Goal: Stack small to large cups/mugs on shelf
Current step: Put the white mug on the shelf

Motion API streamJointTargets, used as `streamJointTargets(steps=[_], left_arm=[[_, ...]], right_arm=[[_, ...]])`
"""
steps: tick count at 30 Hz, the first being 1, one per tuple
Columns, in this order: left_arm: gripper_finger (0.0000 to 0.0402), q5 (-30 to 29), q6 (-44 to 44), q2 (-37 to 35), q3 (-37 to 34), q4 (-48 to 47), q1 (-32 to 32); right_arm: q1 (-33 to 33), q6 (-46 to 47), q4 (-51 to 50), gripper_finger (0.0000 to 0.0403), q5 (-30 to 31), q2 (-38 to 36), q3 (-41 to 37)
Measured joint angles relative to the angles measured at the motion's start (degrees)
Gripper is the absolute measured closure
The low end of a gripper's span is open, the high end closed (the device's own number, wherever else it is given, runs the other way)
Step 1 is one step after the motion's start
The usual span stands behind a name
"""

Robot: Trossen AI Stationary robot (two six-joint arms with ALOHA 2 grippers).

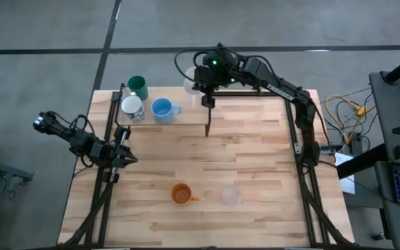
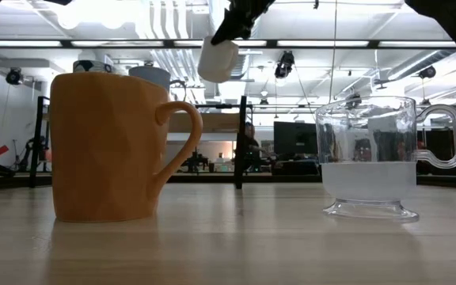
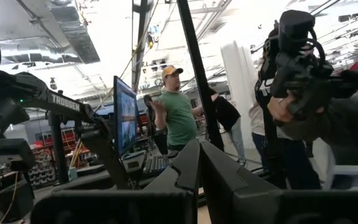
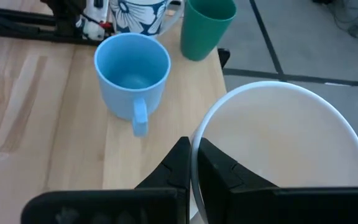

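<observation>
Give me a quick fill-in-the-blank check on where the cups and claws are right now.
1. The right claw is shut on the rim of a ____ cup, held above the shelf.
2. On the shelf, the light blue cup stands beside the patterned white mug and the ____ cup.
3. The orange mug and the clear cup stand on the ____.
4. The left claw is ____ and holds nothing.

Missing words: white; green; table; shut

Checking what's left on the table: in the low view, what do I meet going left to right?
Orange mug → white cup, held up high by the right gripper → clear cup.
</observation>
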Motion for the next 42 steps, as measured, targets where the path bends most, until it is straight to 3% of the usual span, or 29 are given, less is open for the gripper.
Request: streamJointTargets(steps=[16,26,42], left_arm=[[0.0402,-0.21,0.02,-0.15,0.00,0.16,-0.02],[0.0402,-0.22,0.07,-0.78,0.00,0.20,-0.04],[0.0402,-0.22,0.11,-0.85,0.00,0.23,0.00]], right_arm=[[-0.68,-3.67,17.12,0.0390,-2.24,0.10,-10.46],[-1.25,-3.47,21.44,0.0390,-3.72,0.08,-16.00],[-2.12,-3.23,22.92,0.0390,-3.52,0.07,-18.13]])
